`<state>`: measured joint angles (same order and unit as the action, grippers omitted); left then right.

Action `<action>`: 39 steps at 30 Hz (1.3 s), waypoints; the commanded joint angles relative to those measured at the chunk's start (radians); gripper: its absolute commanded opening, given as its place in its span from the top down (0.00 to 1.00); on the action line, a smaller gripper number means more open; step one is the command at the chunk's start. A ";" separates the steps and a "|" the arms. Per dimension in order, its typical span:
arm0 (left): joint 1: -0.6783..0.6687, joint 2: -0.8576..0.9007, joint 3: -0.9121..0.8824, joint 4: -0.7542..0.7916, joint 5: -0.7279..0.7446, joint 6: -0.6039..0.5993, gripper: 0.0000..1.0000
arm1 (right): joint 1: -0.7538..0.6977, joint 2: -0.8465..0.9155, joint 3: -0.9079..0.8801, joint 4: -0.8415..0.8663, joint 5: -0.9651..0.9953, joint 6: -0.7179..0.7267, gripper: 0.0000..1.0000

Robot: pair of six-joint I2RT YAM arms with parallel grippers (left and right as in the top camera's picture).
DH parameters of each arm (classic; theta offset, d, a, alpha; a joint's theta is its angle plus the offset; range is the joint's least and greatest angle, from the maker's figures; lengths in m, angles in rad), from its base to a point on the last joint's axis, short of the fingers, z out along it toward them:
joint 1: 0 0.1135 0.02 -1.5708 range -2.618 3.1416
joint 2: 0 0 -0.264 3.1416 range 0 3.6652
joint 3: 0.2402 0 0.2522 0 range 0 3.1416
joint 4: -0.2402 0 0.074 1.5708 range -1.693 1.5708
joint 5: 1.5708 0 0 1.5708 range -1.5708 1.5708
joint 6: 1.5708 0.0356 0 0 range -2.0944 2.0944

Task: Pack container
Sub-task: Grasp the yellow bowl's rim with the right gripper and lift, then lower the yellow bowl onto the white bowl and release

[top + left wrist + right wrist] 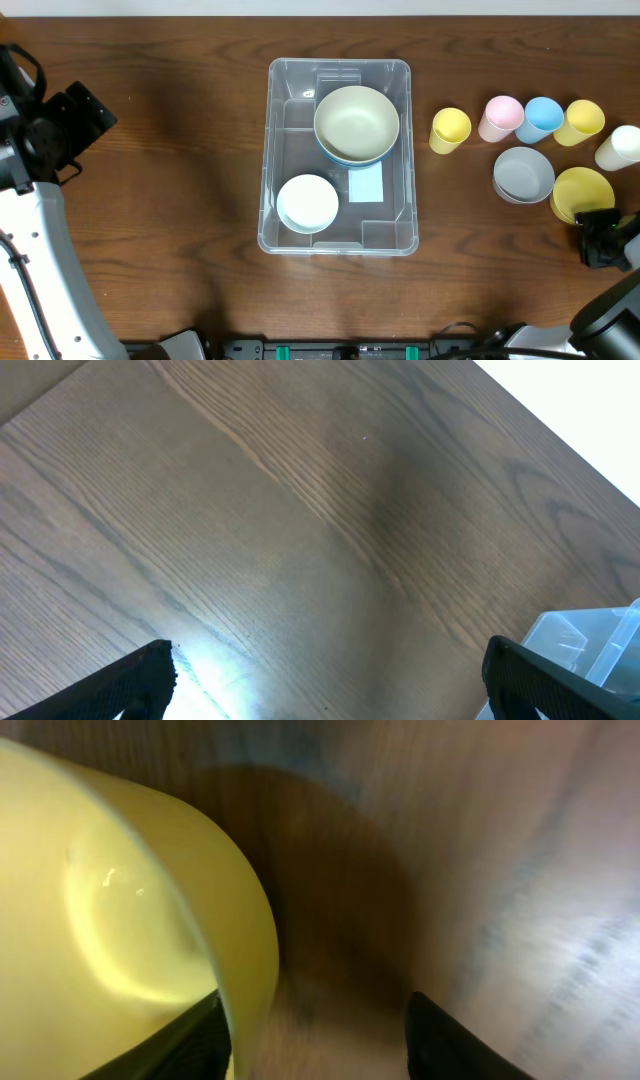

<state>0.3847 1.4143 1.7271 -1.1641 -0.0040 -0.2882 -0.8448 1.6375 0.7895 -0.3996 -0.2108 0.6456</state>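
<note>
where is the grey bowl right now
Overhead view: the grey bowl sits on the table, right of the container, beside the yellow bowl, near the pink cup and blue cup.

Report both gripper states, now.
Left gripper: open, holding nothing.
Right gripper: open at the rim of the yellow bowl, not shut on it.

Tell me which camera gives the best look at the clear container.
The overhead view. It shows the whole container from above, with a pale green bowl and a white bowl inside it. The left wrist view catches only one corner at its lower right edge; the right wrist view shows none of it.
</note>
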 commanded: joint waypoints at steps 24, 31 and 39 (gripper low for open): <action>0.005 0.005 -0.008 -0.003 -0.008 -0.002 0.02 | 0.119 -0.490 -0.003 -0.163 -0.108 -0.014 0.99; 0.005 0.005 -0.008 -0.003 -0.008 -0.002 0.02 | 0.552 -0.617 0.075 -0.200 -0.135 -0.087 0.99; 0.005 0.005 -0.008 -0.003 -0.008 -0.002 0.02 | 1.060 -0.442 0.413 -0.270 -0.062 -0.261 0.98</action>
<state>0.3847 1.4143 1.7271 -1.1641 -0.0040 -0.2882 0.0902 1.1255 1.0782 -0.6418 -0.3180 0.5018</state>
